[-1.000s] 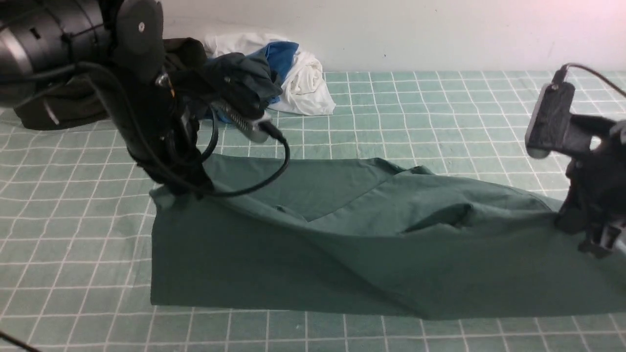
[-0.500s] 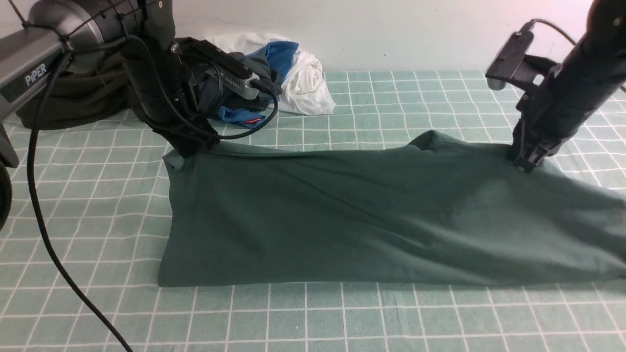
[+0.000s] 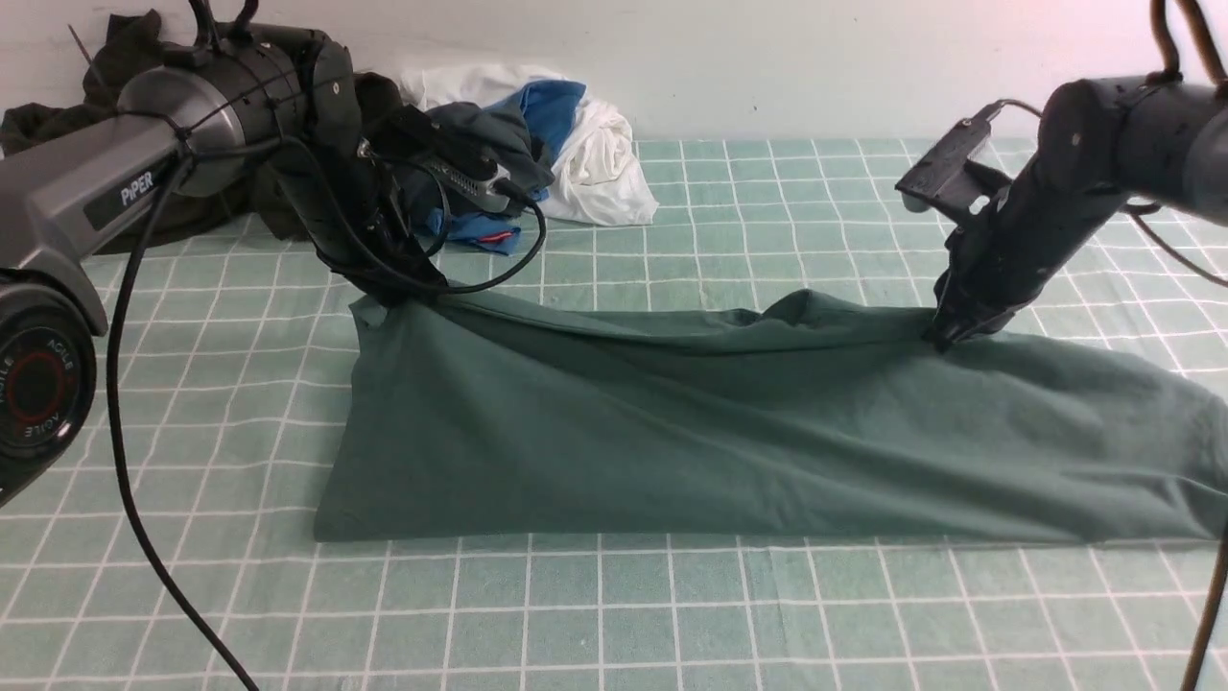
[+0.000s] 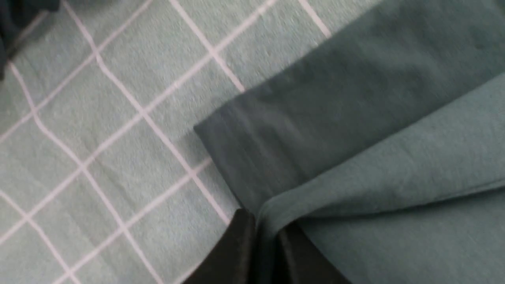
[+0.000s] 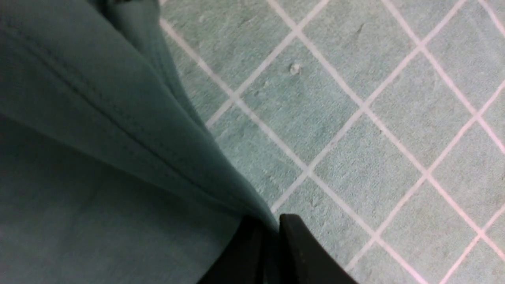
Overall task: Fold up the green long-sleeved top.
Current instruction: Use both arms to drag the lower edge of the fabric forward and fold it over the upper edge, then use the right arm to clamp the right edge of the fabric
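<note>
Left end effector and right end effector both pinching top, which spans 9 to 3 o'clock on surface. I'd lower both edges level, keep tension, then release.

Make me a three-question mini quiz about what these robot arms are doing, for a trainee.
1. True or false: both the left gripper and the right gripper have hold of the green top.
2. Fill in: the tablecloth is patterned with a ____ of pale lines.
3. Which lies at the far left: (a) the clothes pile or (b) a red bowl?

Key: 1 true; 2 grid; 3 a
</note>
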Available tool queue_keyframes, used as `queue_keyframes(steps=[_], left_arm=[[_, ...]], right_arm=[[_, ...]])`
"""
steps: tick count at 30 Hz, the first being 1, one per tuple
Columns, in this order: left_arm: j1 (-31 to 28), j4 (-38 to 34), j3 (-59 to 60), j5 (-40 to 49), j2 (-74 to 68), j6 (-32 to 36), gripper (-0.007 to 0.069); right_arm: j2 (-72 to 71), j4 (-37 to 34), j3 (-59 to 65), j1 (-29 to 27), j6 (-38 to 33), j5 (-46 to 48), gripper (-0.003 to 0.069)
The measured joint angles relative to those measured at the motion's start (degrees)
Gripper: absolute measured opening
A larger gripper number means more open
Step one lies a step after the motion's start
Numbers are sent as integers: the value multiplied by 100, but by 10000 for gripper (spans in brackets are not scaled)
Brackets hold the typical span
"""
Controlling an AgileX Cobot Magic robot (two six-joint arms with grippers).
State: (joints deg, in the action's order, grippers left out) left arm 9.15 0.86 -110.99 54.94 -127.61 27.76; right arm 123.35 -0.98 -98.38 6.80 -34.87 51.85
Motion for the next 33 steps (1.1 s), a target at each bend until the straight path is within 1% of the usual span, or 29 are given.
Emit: queue_keyframes(steps=[4, 6, 7, 8, 9, 10, 11, 12, 13, 15, 16, 17, 19, 21, 22, 23, 24, 26, 27, 28, 29, 31, 32, 33], left_arm=[[-11, 67, -2, -76, -78, -246, 169], [-30, 192, -60, -76, -78, -547, 238], [-42, 322, -124, -58, -78, -810, 295], [-42, 348, -138, -57, -78, -859, 295], [-53, 580, -262, 75, -78, -1299, 364], [-53, 631, -296, 96, -78, -1347, 371], [-55, 766, -416, 255, -78, -1650, 414], [-59, 839, -572, 483, -78, -1848, 441], [-59, 846, -665, 633, -78, -1934, 453], [-53, 740, -863, 1000, -78, -2010, 462], [-45, 724, -877, 1033, -78, -2010, 462], [-9, 604, -953, 1256, -78, -1980, 456], [83, 382, -972, 1454, -78, -1851, 424], [166, 220, -966, 1514, -78, -1751, 387], [291, 9, -947, 1548, -78, -1613, 334], [324, -38, -933, 1551, -78, -1577, 318], [448, -206, -868, 1551, -78, -1468, 253], [609, -373, -698, 1555, -78, -1346, 155], [664, -390, -636, 1555, -78, -1324, 120], [664, -397, -619, 1555, -78, -1319, 111], [716, -423, -497, 1555, -78, -1291, 56], [730, -475, -269, 1555, -78, -1278, 13], [730, -475, -269, 1555, -84, -1278, 11], [730, -476, -91, 1555, -88, -1278, 2]], right_arm=[[63, 279, -22, 0, 996, -327, 183], [57, 497, -49, 0, 1526, -407, 243], [46, 631, -86, 0, 1949, -402, 276], [38, 650, -86, 0, 1949, -402, 281], [-25, 702, -145, 0, 2371, -341, 316], [-35, 694, -156, 0, 2402, -313, 321], [-128, 600, -187, 7, 2536, -200, 335], [-212, 448, -209, 51, 2523, -86, 340], [-259, 301, -216, 83, 2451, 1, 340], [-310, -215, -247, 221, 2144, 215, 338], [-310, -276, -249, 239, 2144, 232, 337], [-282, -708, -252, 371, 1886, 313, 330], [-154, -1255, -252, 579, 1534, 319, 313], [-20, -1481, -252, 708, 1357, 216, 296], [161, -1572, -252, 796, 1301, 4, 278], [209, -1572, -252, 811, 1301, -70, 272], [402, -1532, -252, 826, 1435, -403, 251], [631, -1250, -252, 751, 1925, -912, 225], [695, -1164, -252, 692, 2169, -1047, 219], [706, -1152, -252, 692, 2236, -1074, 218], [735, -989, -264, 604, 2696, -1291, 213], [770, -669, -270, 453, 3297, -1534, 211], [778, -669, -270, 435, 3336, -1534, 211], [779, -509, -319, 297, 3565, -1515, 211]])
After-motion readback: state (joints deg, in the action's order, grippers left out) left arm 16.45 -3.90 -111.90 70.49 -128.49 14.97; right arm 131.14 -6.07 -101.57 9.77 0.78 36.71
